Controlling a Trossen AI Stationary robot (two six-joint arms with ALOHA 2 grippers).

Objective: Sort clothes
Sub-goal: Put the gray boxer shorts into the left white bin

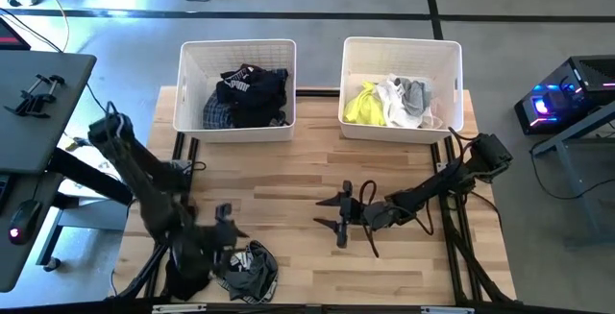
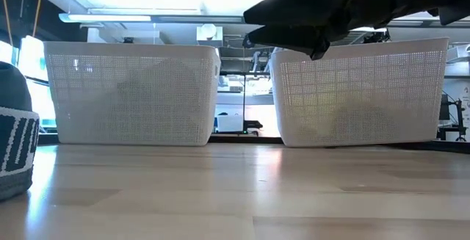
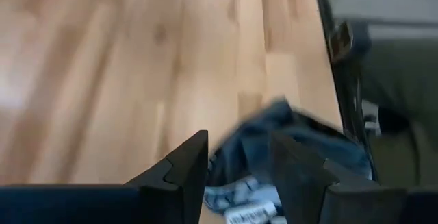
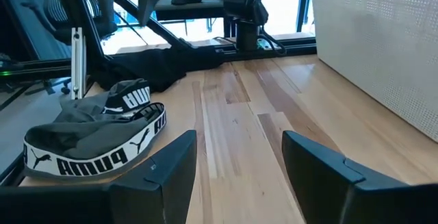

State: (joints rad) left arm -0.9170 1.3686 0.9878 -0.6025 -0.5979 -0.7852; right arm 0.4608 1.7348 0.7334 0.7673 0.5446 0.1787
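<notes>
Grey garment (image 1: 252, 268) with a black-and-white lettered waistband: crumpled at the near edge of the wooden table (image 1: 317, 175), well toward the left corner, partly covered from above by the left arm. Shape too bunched for a clear long axis; waistband loop in the right wrist view (image 4: 96, 148) lying flat, stretched roughly along the table's near edge. Only a sliver of it at the frame edge in the low view (image 2: 15, 133), and blurred in the left wrist view (image 3: 287, 162), lettering barely legible there.

Left gripper (image 1: 227, 228) directly above that garment, fingers (image 3: 185, 166) parted with fabric showing in the gap, nothing pinched between them as far as visible.

Beside the grey garment, a black cloth (image 4: 154, 70) heaped at the table's left edge, mostly under the arm in the overhead view.

Right gripper (image 1: 336, 220) over the bare middle of the table, well apart from the garment, fingers spread wide and empty.

At the far edge of the table, left bin (image 1: 192, 84) with dark and plaid clothes (image 1: 248, 95), right bin (image 1: 450, 84) with neon yellow, white and grey clothes (image 1: 389, 103); contents only dim shadows through the mesh walls in the low view.
</notes>
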